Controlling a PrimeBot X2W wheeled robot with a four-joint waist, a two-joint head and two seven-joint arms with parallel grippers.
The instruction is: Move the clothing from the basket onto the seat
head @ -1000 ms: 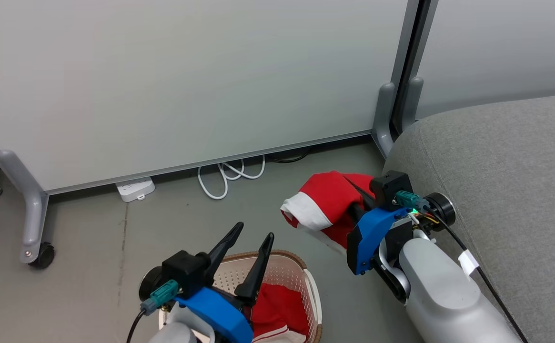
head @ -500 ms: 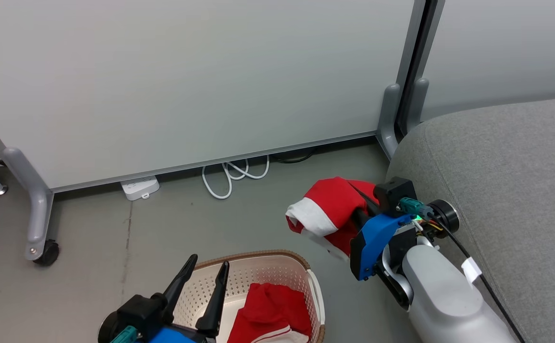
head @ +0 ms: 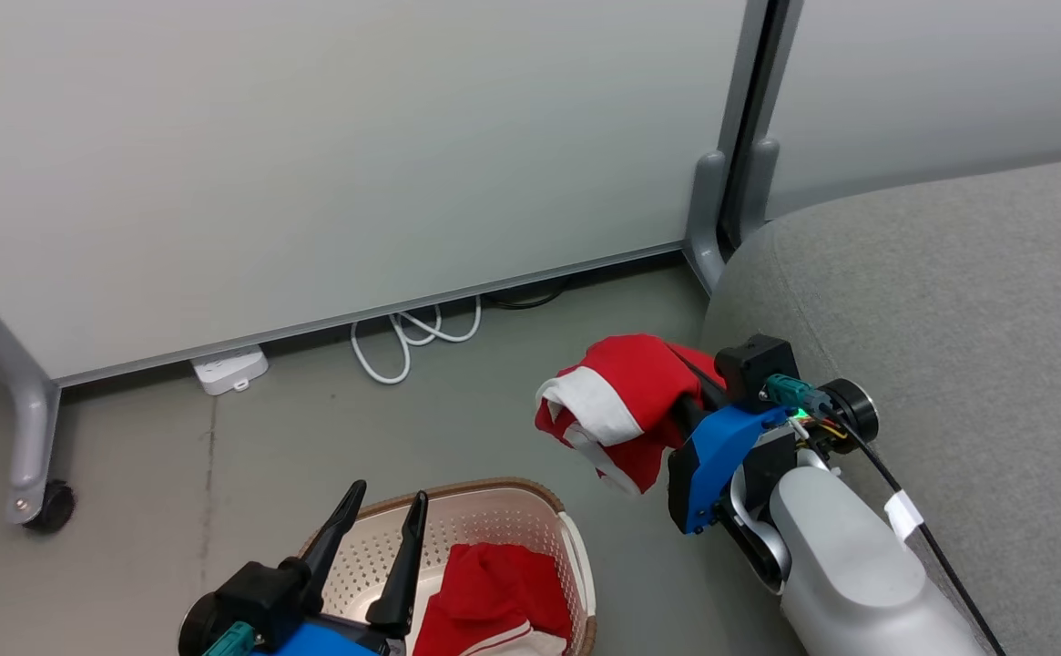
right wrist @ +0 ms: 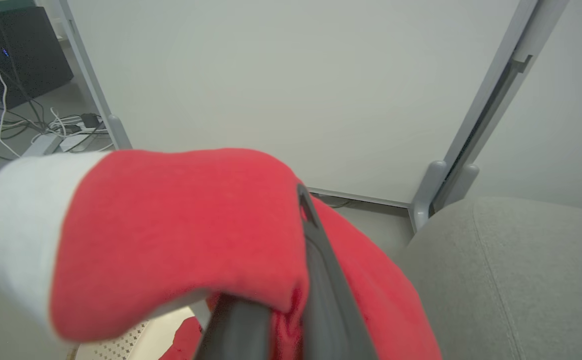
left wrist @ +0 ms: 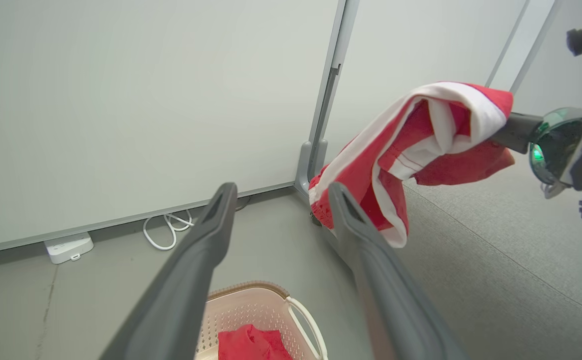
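One piece of red clothing [head: 621,410] with white bands hangs in the air beside the seat's rounded edge. My right gripper [head: 689,383] is shut on it, its fingertips buried in the cloth [right wrist: 171,235]. The grey seat [head: 949,319] lies just to the right of that arm. A second red garment [head: 494,601] lies in the cream basket [head: 512,492] on the floor. Over the basket's near left side, my left gripper [head: 389,494] stands open and holds nothing. From the left wrist, the held garment [left wrist: 420,145] dangles past the open fingers [left wrist: 211,235].
White partition panels stand behind on grey feet, one with a castor [head: 47,506]. On the floor by the panel lie a white power strip [head: 229,369] and a coiled white cable [head: 412,337]. A dark box with loose cables [right wrist: 16,50] sits beyond the left panel.
The head camera has shifted. My left gripper has drawn back toward the bottom of the view, still open. The right gripper keeps its hold on the red garment beside the seat.
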